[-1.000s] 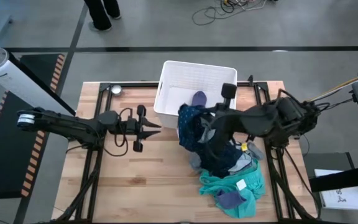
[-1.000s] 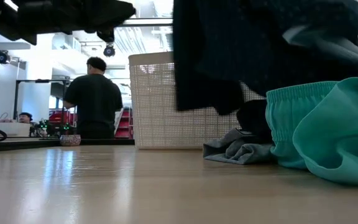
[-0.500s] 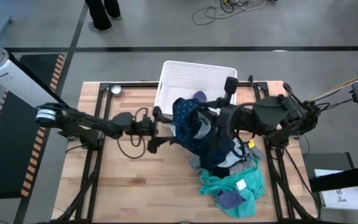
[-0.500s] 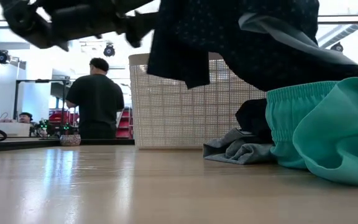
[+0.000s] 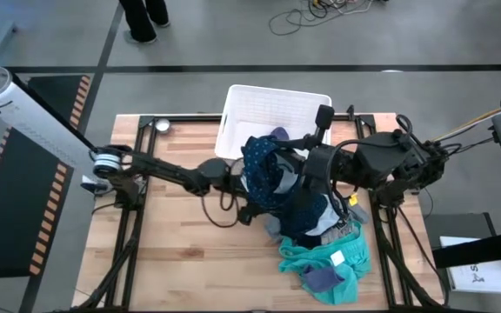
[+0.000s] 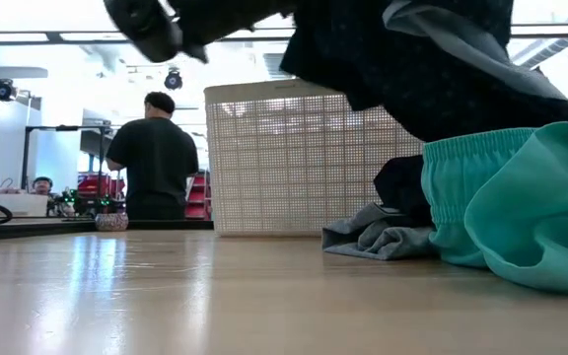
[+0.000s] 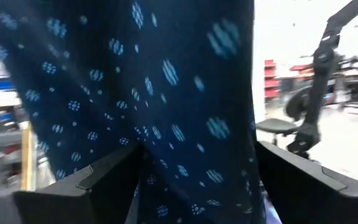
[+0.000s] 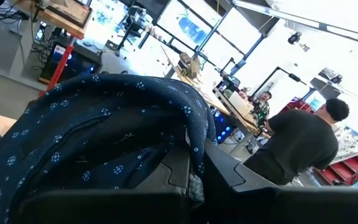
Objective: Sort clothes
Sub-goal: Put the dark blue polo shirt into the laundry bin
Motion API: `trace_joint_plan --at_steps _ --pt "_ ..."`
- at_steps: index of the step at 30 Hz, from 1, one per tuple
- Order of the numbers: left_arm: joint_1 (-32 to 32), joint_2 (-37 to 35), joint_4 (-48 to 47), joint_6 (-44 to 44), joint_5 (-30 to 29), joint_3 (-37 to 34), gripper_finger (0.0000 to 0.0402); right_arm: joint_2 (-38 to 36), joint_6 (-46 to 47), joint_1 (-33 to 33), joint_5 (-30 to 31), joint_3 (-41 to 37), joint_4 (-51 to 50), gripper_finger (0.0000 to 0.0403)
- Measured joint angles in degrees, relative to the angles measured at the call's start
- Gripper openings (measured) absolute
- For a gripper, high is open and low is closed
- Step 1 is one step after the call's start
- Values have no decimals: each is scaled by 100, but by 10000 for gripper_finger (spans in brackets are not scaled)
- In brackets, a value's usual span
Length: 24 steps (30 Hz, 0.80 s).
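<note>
The dark navy patterned garment (image 5: 263,169) hangs in the air in front of the white basket (image 5: 272,117). My right gripper (image 5: 307,174) is shut on it, coming from the table's right. My left gripper (image 5: 250,189) reaches in from the left, open, with one finger on either side of the hanging navy cloth (image 7: 179,112). A teal garment (image 5: 333,256) with a white label, a small purple-blue piece (image 5: 320,278) and grey cloth (image 6: 373,237) lie in a pile on the table at the near right. My left gripper has the navy cloth (image 7: 185,162) hanging in the gap between its open fingers (image 7: 86,183); whether they touch it, I cannot tell. My right gripper holds the navy garment up high, the fingers about level. Folds of the cloth (image 8: 123,118) drape over the fingers and hide the place of contact. The garment hangs below the fingers, and its dark lower part (image 5: 307,217) runs down to the pile.
The basket (image 6: 294,158) stands at the table's far edge, behind the garment. A small round thing (image 5: 162,126) sits at the far left corner. The table's left and near parts show bare wood (image 5: 198,252). A person (image 6: 151,158) stands in the room beyond.
My left gripper has gone toward the table's right edge, up to the hanging navy garment, until the cloth came between its fingers. The garment's hanging left end has risen and bunched higher. My right gripper has tipped a little and kept its hold.
</note>
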Motion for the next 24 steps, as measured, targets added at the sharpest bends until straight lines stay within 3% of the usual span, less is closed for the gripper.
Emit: trace_joint_plan --at_steps 7,11,15,21,24 --pt "-81 898 -2 -284 527 1321 315 0 0 2 -4 0 91 2" --pt "-111 1238 -375 -450 936 1965 297 0 2 2 -20 0 84 2" --pt "-141 1403 -974 -268 647 2394 224 0 4 2 -24 0 82 2" --pt "-127 1393 -1174 -151 458 2537 27 20 4 -9 -31 0 84 2" --pt "-75 1286 -1202 -156 418 2432 18 20 3 -7 -26 0 88 2"
